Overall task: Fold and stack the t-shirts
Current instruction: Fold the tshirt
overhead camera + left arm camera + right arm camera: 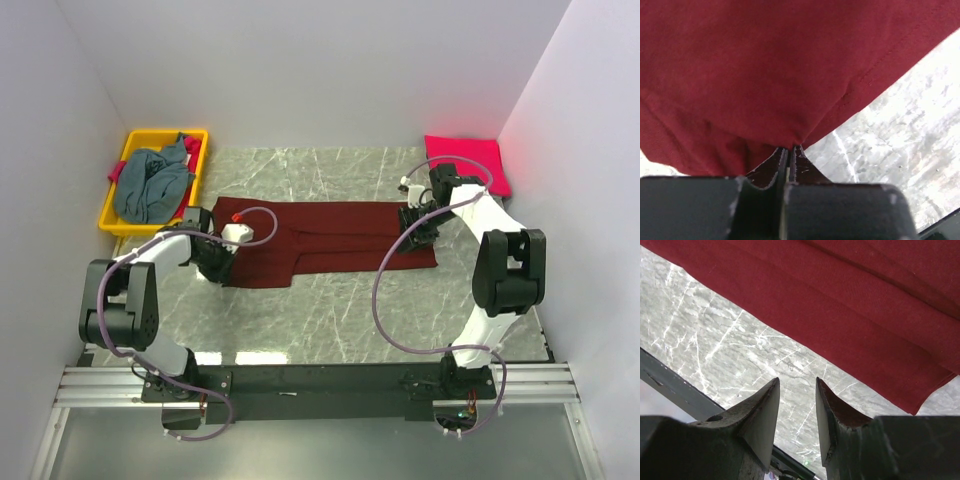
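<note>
The dark maroon t-shirt (320, 236) lies spread across the middle of the marble table, folded to a long strip. My left gripper (212, 262) is at its left end, shut on a pinch of the maroon cloth (765, 75); its jaws meet at the fabric's edge (789, 148). My right gripper (415, 235) is open and empty over the shirt's right end; the shirt's hem and corner (880, 330) lie just beyond its fingertips (771, 390). The bright pink-red t-shirt (466, 160) lies folded at the far right. The grey-blue t-shirt (152, 183) is bunched in the bin.
A yellow plastic bin (196, 140) stands at the far left. Walls close in the table on the left, back and right. Bare marble (330, 310) lies between the shirt and the arm bases. A dark table edge (675, 387) shows in the right wrist view.
</note>
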{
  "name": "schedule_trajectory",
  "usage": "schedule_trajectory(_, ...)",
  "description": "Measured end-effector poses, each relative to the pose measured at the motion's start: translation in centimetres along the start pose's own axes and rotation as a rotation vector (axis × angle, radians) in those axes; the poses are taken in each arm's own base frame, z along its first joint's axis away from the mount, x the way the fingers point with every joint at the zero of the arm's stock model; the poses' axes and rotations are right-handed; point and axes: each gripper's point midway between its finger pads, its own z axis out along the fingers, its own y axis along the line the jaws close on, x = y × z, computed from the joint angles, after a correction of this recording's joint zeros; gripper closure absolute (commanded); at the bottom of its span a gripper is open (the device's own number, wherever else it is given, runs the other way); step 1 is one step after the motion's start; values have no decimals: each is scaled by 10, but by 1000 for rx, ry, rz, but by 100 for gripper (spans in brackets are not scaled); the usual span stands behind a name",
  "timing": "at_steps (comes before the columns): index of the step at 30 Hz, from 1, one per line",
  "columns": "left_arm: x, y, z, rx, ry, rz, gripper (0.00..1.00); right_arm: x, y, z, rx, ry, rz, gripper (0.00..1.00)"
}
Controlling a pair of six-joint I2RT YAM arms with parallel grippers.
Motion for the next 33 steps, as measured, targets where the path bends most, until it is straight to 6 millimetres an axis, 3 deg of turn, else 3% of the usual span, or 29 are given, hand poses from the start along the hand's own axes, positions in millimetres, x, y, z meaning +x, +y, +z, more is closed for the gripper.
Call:
schedule_trajectory(3, 0, -5, -1, 18, 11, 2, 99, 0, 0, 1, -1, 3, 1, 58)
schedule_trajectory(9, 10, -35, -16, 155, 90, -43, 99, -1, -4, 7, -6, 19, 9, 58)
schedule_trajectory(15, -44, -32, -39, 210, 5, -42, 99, 2, -6, 12, -10, 37, 15, 59)
schedule_trajectory(21, -91, -8, -33, 241, -63, -85, 99, 2, -8, 12, -4, 38, 8, 59)
schedule_trajectory(25, -115, 21, -23, 252, -113, -165, 99, 4, -12, 12, 16, 45, -8, 60)
schedule_trajectory(33, -137, 81, -15, 209, -239, -326, 99, 11, -26, 11, 52, 60, -13, 63)
